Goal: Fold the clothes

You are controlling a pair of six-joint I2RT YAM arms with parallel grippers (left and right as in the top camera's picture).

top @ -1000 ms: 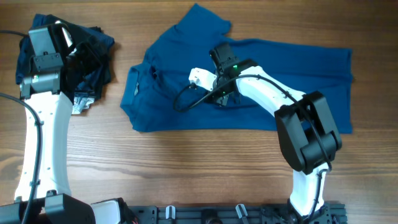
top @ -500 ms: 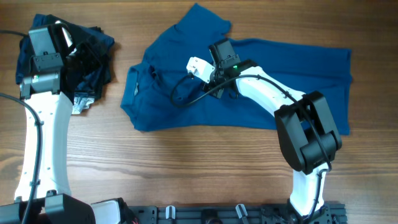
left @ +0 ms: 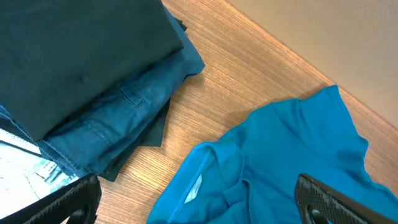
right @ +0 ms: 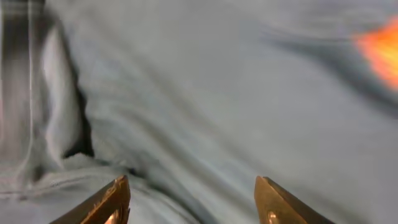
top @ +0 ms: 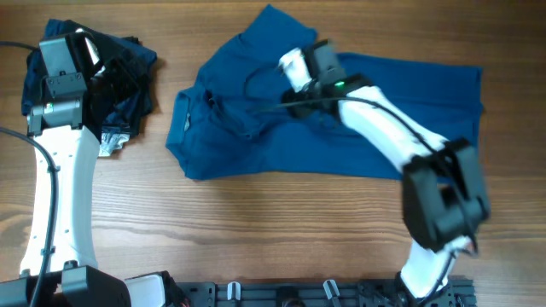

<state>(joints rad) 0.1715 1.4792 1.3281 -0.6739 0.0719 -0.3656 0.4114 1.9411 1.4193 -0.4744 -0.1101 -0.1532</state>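
One medium-blue polo shirt [top: 256,149] lies spread across the table's far half, collar end to the left. In the left wrist view the shirt [left: 292,149] shows its collar and a white neck label. My right gripper [top: 294,95] hovers over the shirt's upper middle. The right wrist view looks blurred and washed out; in it my right gripper [right: 193,199] stands open just above the rumpled shirt [right: 205,93] with nothing between its fingertips [right: 106,202]. My left gripper [left: 199,205] is wide open and empty, apart from the shirt, by the dark pile at the far left.
A pile of dark folded garments [top: 119,72] sits at the far left corner and fills the left wrist view's upper left [left: 81,68]. Bare wooden table [top: 256,230] runs along the front. The left arm [top: 60,188] stands along the left side.
My right gripper has swung from the shirt's middle toward the far side and to the right, and its fingers now stand apart. The fabric near the collar is more wrinkled. The left arm has not moved.
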